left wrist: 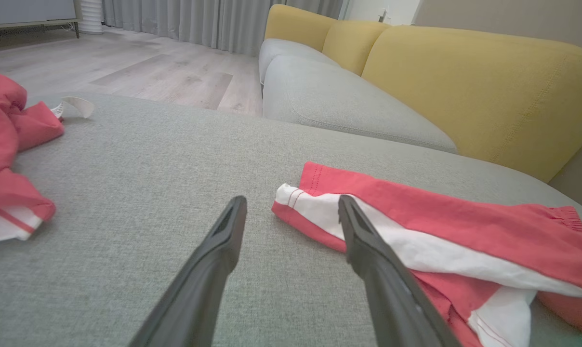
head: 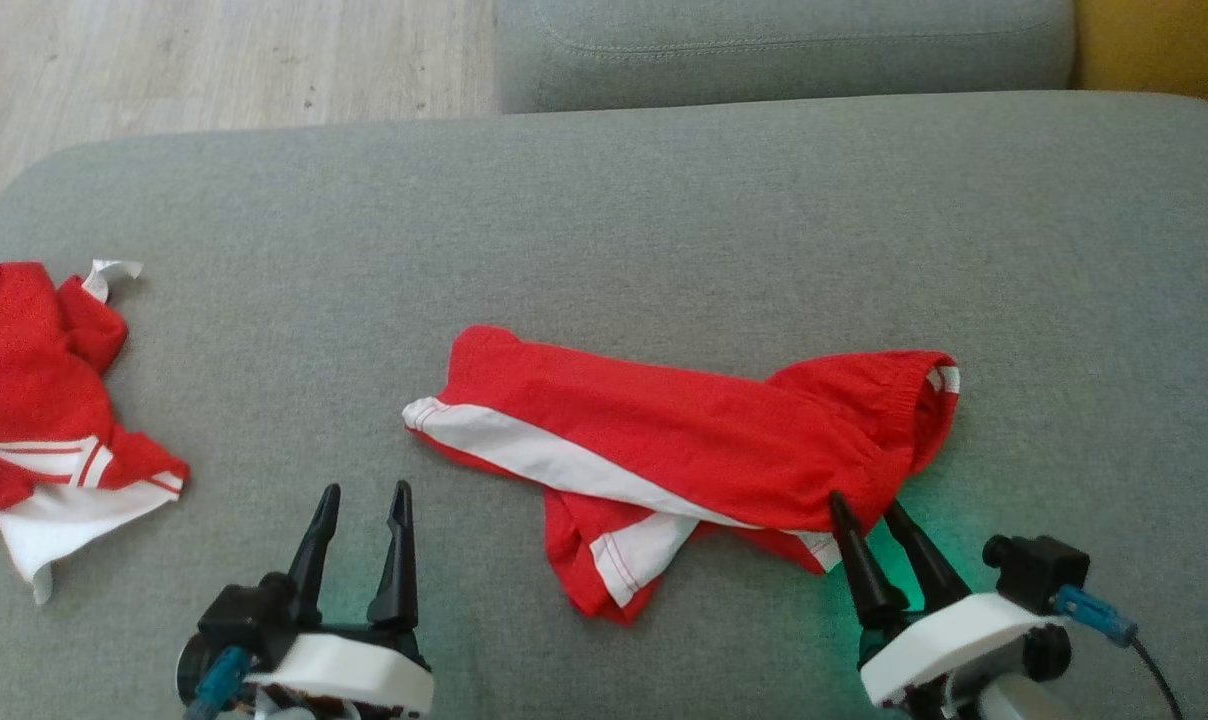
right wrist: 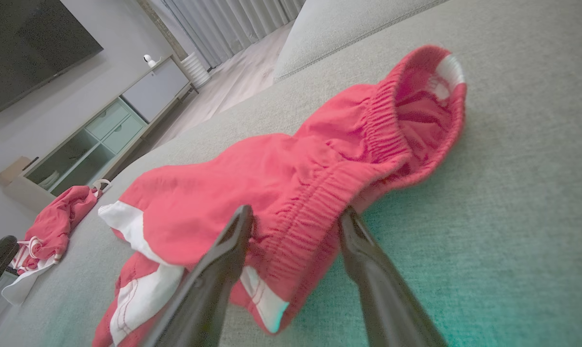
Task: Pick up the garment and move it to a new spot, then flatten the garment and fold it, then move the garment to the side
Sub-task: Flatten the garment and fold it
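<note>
Lying across the middle of the grey seat cushion (head: pixel 664 220), the red shorts (head: pixel 684 430) run with their long axis from the robot's left to its right. The leg hem (left wrist: pixel 296 197) points left and the gathered elastic waistband (right wrist: pixel 320 207) points right. The right gripper (head: pixel 864 502) is the nearer one. Its two dark fingers stand apart with the near edge of the waistband between them, touching or almost touching the cloth, but not closed on it. The left gripper (head: pixel 366 489) is also spread wide and holds nothing. It sits just beside the hem, with the shorts off to its right across bare cushion.

The cloth is a thin, soft knit, folded over itself so that one leg pokes out toward the robot. A white stripe (head: pixel 534 450) runs along the side (stitched, with neat red seams at the hem). The cushion's weave is coarse and should offer some grip. A crumpled red and white garment (head: pixel 34 390) lies well apart at the cushion's left edge
</note>
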You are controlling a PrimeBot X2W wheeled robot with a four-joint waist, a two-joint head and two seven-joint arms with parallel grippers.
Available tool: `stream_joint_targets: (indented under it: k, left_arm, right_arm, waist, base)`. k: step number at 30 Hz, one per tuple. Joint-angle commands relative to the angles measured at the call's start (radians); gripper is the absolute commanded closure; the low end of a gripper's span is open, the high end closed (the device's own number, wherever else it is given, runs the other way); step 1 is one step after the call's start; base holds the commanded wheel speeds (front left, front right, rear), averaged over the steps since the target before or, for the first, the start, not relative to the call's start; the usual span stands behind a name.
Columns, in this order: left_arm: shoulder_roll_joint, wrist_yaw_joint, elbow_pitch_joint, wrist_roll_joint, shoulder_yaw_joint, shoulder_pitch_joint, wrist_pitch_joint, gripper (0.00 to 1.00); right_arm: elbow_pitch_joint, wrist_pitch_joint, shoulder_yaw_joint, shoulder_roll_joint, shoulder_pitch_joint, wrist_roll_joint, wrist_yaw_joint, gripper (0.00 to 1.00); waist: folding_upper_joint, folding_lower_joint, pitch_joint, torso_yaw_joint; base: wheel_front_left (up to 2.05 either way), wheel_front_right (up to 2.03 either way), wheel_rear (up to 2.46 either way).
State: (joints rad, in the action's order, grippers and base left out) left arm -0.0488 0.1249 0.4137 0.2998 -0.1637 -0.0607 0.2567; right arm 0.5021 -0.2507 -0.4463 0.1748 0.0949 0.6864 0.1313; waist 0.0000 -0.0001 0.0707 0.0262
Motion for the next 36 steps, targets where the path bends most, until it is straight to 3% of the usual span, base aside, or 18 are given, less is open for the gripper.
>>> stream_joint_targets:
  k: [1, 9, 22, 23, 24, 25, 31, 36]
  left_arm:
    - [-0.002, 0.005, -0.033, 0.009, 0.022, -0.024, 0.005, 0.00]
    - [-0.002, 0.005, -0.043, 0.021, -0.021, -0.035, 0.005, 0.00]
    - [-0.002, 0.006, -0.024, 0.049, -0.078, -0.050, 0.005, 0.00]
    - [-0.001, 0.006, -0.022, 0.048, -0.077, -0.053, 0.005, 0.00]
    - [-0.001, 0.006, -0.021, 0.046, -0.073, -0.056, 0.005, 0.00]
    - [-0.001, 0.006, -0.019, 0.044, -0.070, -0.057, 0.005, 0.00]
    - [-0.001, -0.003, -0.023, 0.041, -0.030, -0.045, 0.005, 0.00]
    - [-0.001, -0.038, -0.043, 0.002, 0.029, -0.010, 0.005, 0.00]
  right_arm:
    - [-0.024, -0.011, -0.009, 0.018, 0.050, 0.004, -0.001, 1.00]
    - [-0.011, -0.011, 0.085, 0.056, 0.165, 0.003, -0.001, 1.00]
    - [0.238, -0.011, 0.001, 0.148, 0.393, 0.026, -0.001, 1.00]
    - [0.252, -0.011, -0.002, 0.146, 0.404, 0.024, -0.001, 0.73]
    - [0.266, -0.011, -0.001, 0.142, 0.412, 0.023, -0.001, 0.09]
    - [0.276, -0.011, -0.003, 0.136, 0.418, 0.021, -0.001, 0.00]
    - [0.255, -0.011, 0.009, 0.124, 0.378, -0.027, -0.001, 0.00]
    - [0.155, -0.011, 0.095, 0.110, 0.276, -0.141, -0.001, 0.00]
  waist:
    - [0.0000, 0.0001, 0.005, 0.006]
    - [0.0000, 0.0001, 0.036, 0.052]
    - [0.0000, 0.0001, 0.081, 0.109]
    - [0.0000, 0.0001, 0.082, 0.108]
    - [0.0000, 0.0001, 0.081, 0.106]
    - [0.0000, 0.0001, 0.077, 0.103]
    - [0.0000, 0.0001, 0.025, 0.068]
    - [0.0000, 0.0001, -0.037, 0.025]
  base:
    - [0.00, 0.00, 0.00]
    - [0.00, 0.00, 0.00]
    - [0.00, 0.00, 0.00]
    - [0.00, 0.00, 0.00]
    - [0.00, 0.00, 0.00]
    - [0.00, 0.00, 0.00]
    - [0.00, 0.00, 0.00]
    - [0.00, 0.00, 0.00]
